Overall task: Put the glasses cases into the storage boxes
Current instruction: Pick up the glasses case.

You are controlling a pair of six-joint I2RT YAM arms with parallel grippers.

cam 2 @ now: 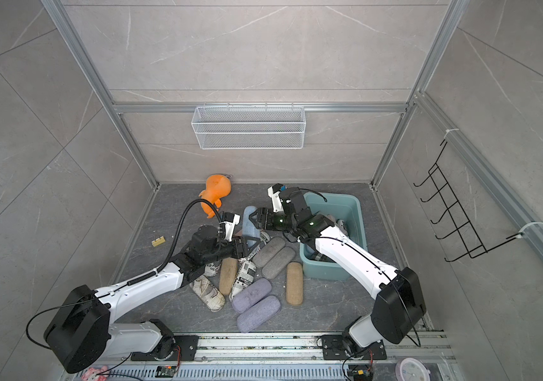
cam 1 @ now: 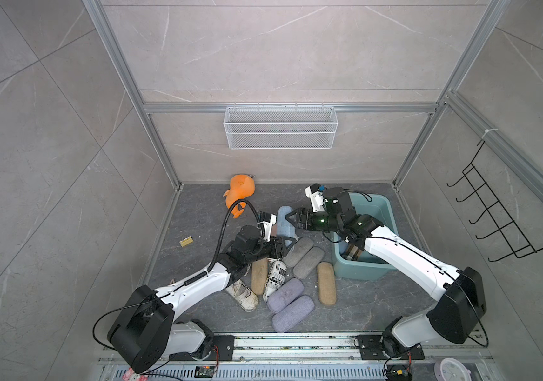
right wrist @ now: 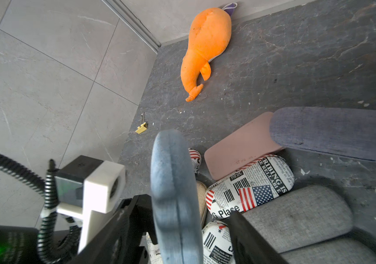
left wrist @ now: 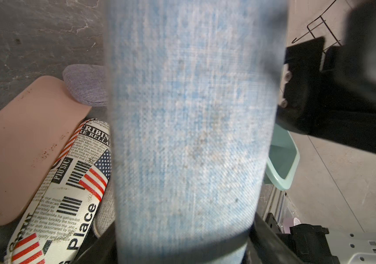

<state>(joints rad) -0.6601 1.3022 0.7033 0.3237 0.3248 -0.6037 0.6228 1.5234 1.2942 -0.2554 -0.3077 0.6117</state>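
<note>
Clamped shut on blue case (cam 1: 282,214) end: left gripper (cam 1: 288,243). Around same case, jaws apart: right gripper (cam 1: 290,220). Near tub (cam 1: 377,211).

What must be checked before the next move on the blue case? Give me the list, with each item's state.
1. Grip of the left gripper on the blue case: ok, shut on it.
2. Line-up of the right gripper with the case's free end, a finger on each side: ok.
3. Closure of the right gripper on the case: not ok, its jaws stand open.
4. Blue case clear of the flag-print case beneath it: cannot tell.
5. Room in the teal tub: ok, its far end is bare.
</note>
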